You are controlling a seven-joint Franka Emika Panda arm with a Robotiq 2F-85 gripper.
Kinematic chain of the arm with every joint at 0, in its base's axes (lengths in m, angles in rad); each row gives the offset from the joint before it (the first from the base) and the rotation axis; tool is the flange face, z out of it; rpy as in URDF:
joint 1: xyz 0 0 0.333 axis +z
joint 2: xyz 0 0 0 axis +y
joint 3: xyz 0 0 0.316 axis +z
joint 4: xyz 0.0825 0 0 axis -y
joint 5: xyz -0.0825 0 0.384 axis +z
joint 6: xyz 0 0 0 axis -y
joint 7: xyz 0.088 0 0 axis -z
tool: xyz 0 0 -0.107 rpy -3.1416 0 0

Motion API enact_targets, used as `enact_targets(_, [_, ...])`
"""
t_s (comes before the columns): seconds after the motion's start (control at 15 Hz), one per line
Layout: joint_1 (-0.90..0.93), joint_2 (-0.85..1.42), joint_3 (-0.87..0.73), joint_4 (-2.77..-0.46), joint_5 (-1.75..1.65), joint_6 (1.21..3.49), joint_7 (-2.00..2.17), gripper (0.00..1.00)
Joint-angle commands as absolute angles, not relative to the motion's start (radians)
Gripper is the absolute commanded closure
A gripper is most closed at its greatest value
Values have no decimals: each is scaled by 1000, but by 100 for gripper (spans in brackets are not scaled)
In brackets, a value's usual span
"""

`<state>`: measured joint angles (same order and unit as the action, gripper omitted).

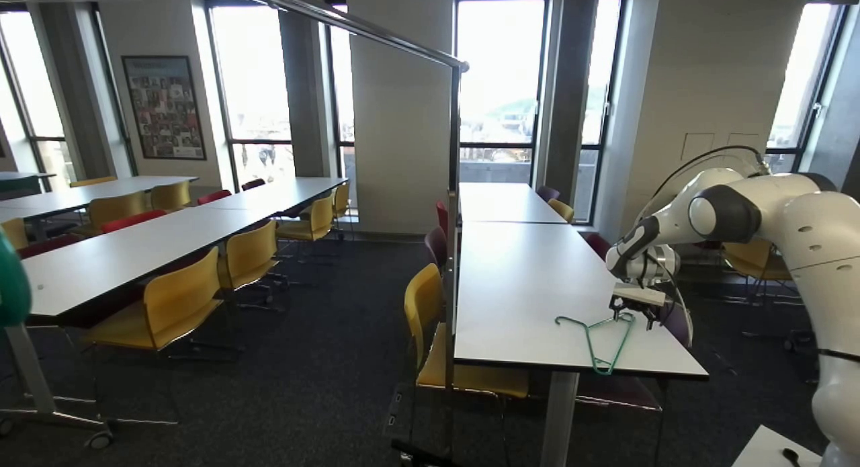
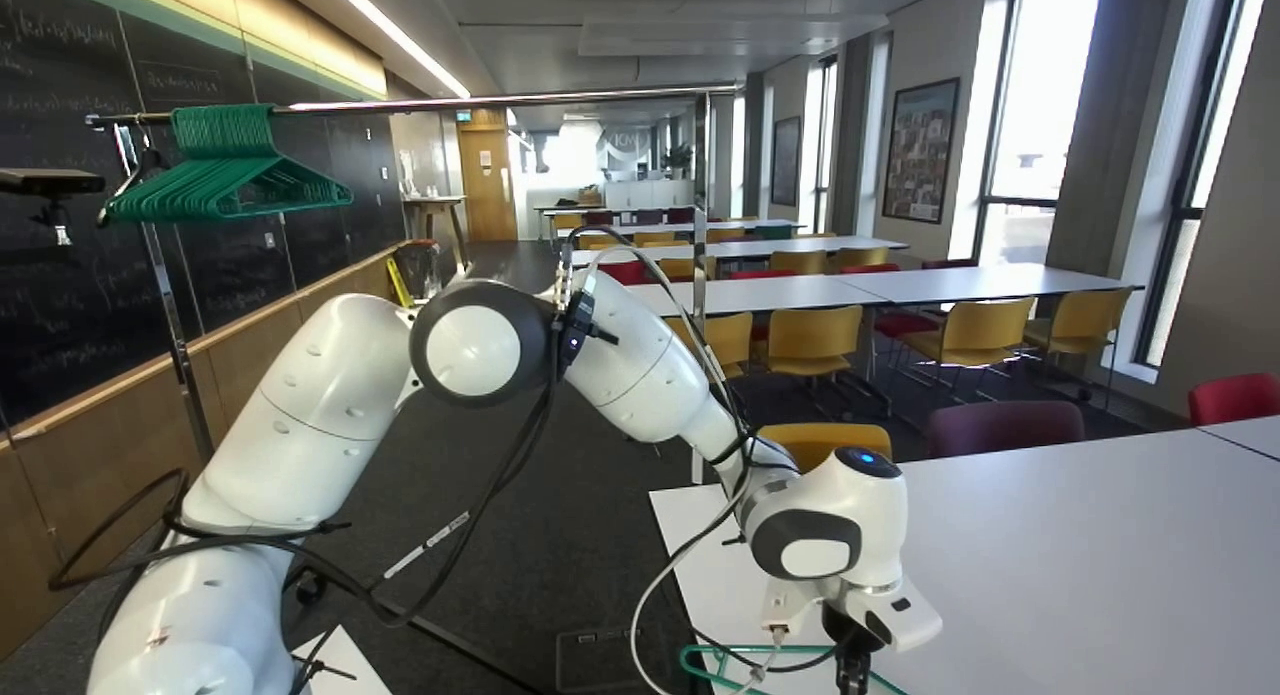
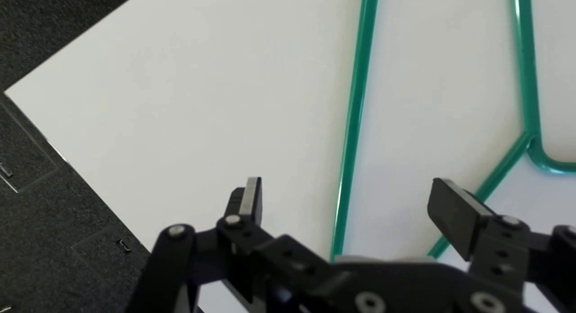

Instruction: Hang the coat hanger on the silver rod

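Note:
The green coat hanger (image 1: pixel 622 345) lies flat on the white table near its front edge. It also shows at the bottom of an exterior view (image 2: pixel 718 649), partly cut off. My gripper (image 1: pixel 633 319) is open and empty, pointing down just above the hanger. In the wrist view the fingers (image 3: pixel 346 191) stand on either side of one long straight bar of the hanger (image 3: pixel 355 110), apart from it. The right finger overlaps a slanted bar in the picture. The silver rod (image 1: pixel 376 30) runs high above the floor; its whole length shows in an exterior view (image 2: pixel 600 98).
Several green hangers (image 2: pixel 225 165) hang at one end of the rod. A rack post (image 1: pixel 455 185) stands beside the white table (image 1: pixel 510 279). A yellow chair (image 1: pixel 424 306) is by the post. Loose cables (image 2: pixel 500 455) hang along the arm.

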<state>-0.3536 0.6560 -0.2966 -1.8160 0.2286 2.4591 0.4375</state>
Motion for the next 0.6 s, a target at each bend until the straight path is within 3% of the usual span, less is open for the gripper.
enact_targets(0.0, [-350, 681, -305, -1791, 235, 2454, 433, 0])
enact_targets(0.53, [-351, 707, -306, -1762, 235, 2455, 434, 0])
